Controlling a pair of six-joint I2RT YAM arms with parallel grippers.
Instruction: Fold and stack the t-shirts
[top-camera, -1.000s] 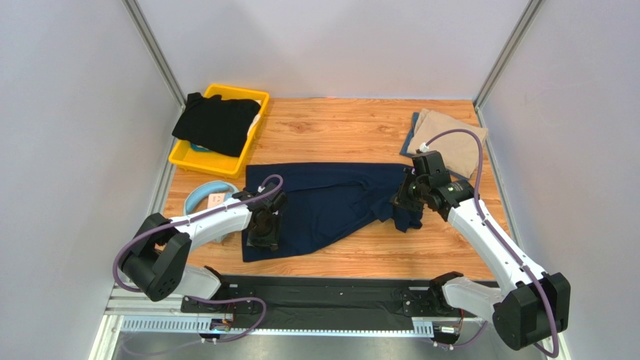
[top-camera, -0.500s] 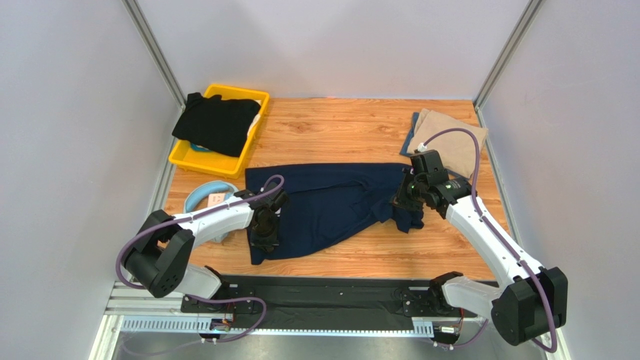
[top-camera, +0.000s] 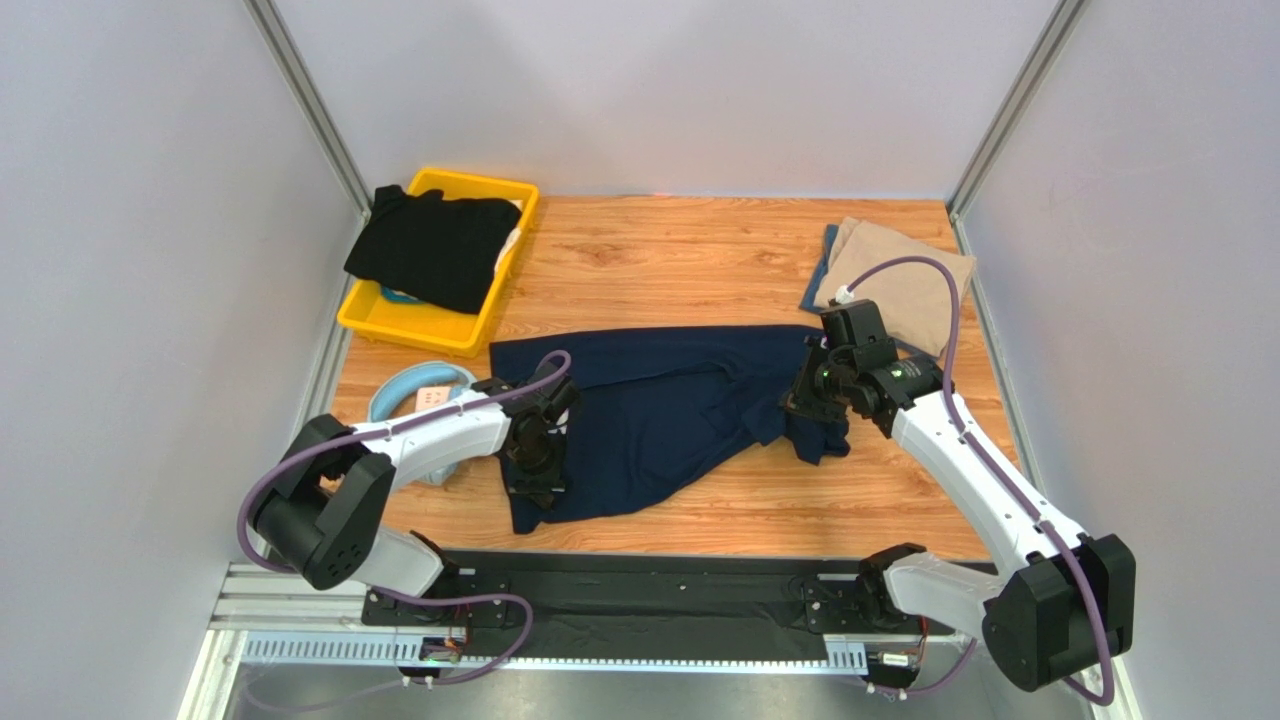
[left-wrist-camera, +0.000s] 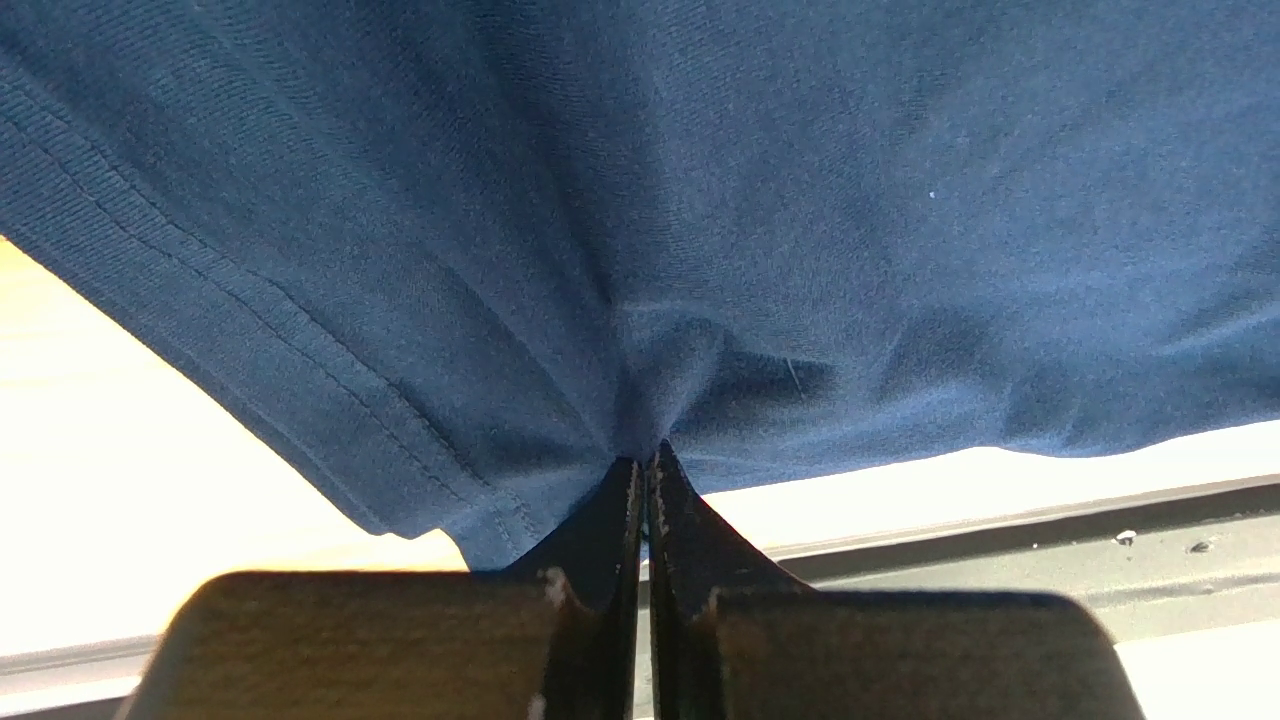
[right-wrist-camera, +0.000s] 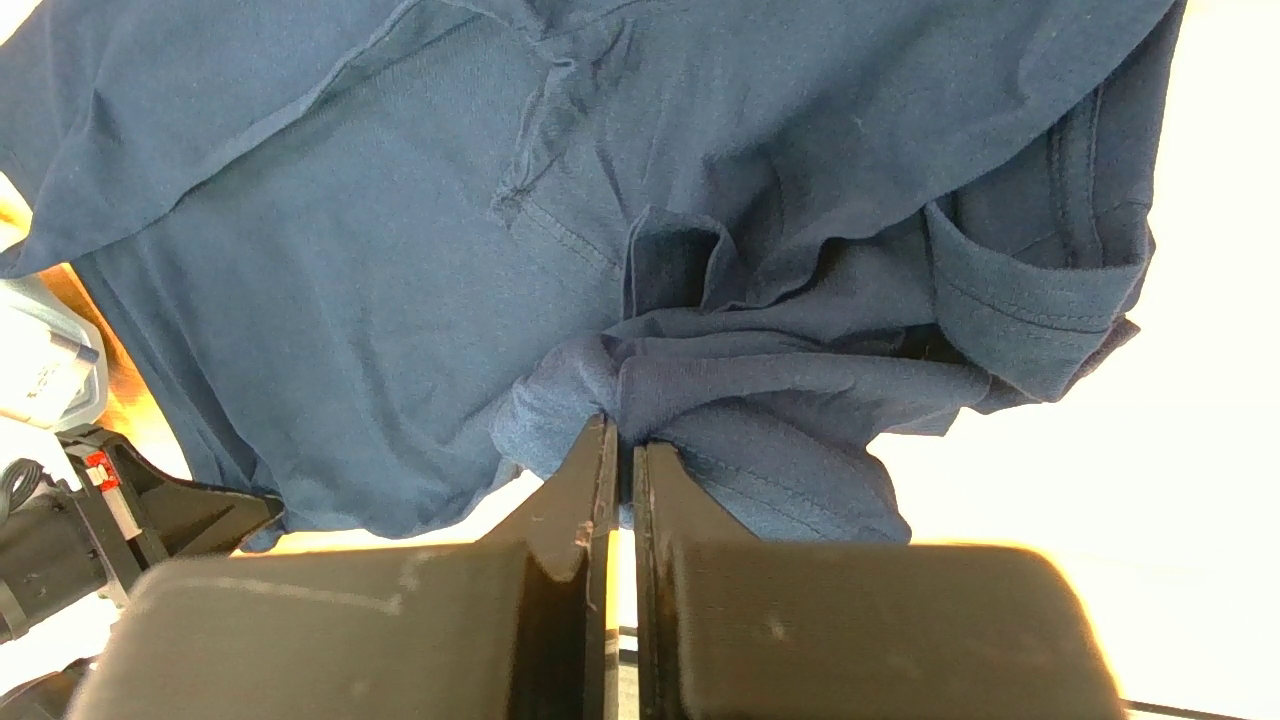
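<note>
Dragging the near-left corner of the navy t-shirt (top-camera: 661, 405) slightly rightward since a second ago, with the left gripper (left-wrist-camera: 646, 458) pinching shut on a gathered fold just inside the hem. Holding the right gripper (right-wrist-camera: 619, 428) almost where it was, jaws clamping tight on a crumpled bunch at the shirt's right end. Spreading that shirt across the middle of the wooden table (top-camera: 676, 255), between both arms. Leaving the tan t-shirt (top-camera: 902, 285) lying at the far right corner and the black t-shirt (top-camera: 436, 248) draping over the yellow bin (top-camera: 394, 324) at far left.
</note>
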